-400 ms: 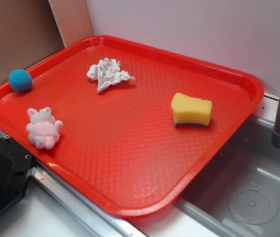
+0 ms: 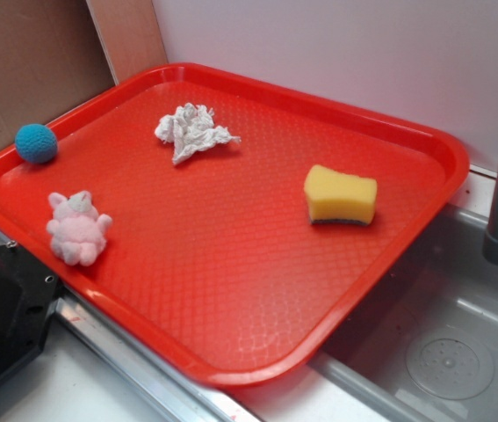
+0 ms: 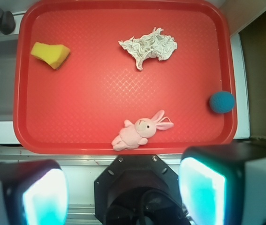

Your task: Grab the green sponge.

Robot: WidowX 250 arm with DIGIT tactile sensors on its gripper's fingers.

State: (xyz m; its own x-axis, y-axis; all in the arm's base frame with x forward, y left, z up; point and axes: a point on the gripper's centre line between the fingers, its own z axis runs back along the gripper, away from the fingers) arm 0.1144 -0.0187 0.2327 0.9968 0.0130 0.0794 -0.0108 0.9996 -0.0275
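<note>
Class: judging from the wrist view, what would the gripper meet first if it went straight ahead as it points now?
Probably the pink plush rabbit on the red tray, not the green sponge off to one side; depth is uncertain.

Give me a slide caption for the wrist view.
Open end effector above a red tray holding the green sponge, crumpled paper, pink bunny, blue ball.

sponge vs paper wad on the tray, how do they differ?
The green sponge is a smooth yellow block with a dark layer underneath; the paper wad is white, crumpled and irregular. The sponge has straight faces; the wad has ragged edges. Both lie free on the red tray, untouched.
</note>
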